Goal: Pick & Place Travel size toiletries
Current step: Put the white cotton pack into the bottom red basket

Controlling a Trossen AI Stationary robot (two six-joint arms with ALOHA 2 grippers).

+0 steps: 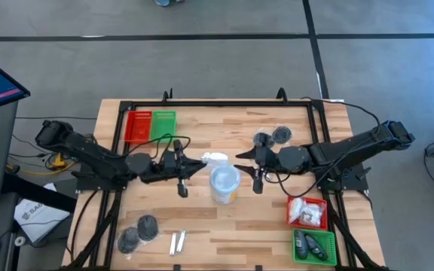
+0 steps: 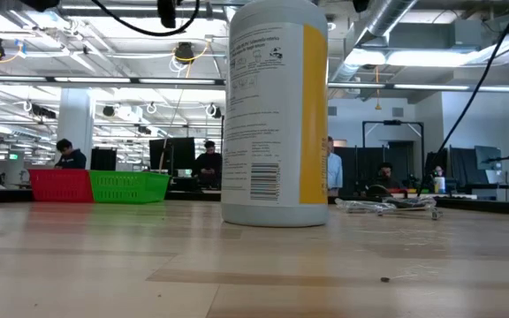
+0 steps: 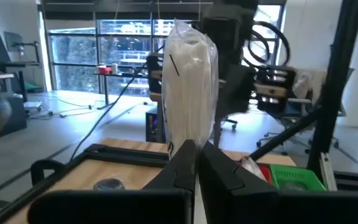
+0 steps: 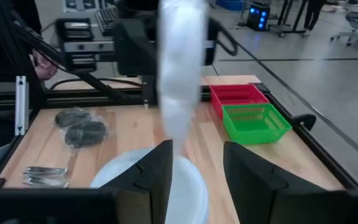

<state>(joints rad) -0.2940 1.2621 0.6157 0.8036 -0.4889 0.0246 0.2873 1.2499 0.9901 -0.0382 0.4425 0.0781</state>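
At the table's near-left corner two dark grey round flat pieces (image 1: 139, 230) are lying beside two slim silvery-white tubes (image 1: 176, 242). The left gripper (image 1: 196, 164) is pinching a white crinkly plastic sachet (image 3: 190, 87) above the white round cup (image 1: 224, 183). The right gripper (image 1: 241, 156) is hovering just beyond, fingers spread and empty.

Overhead, table-level & wrist cams share cup (image 1: 224, 183).

White cup (image 2: 275, 115) with a printed label and barcode, print too small to read
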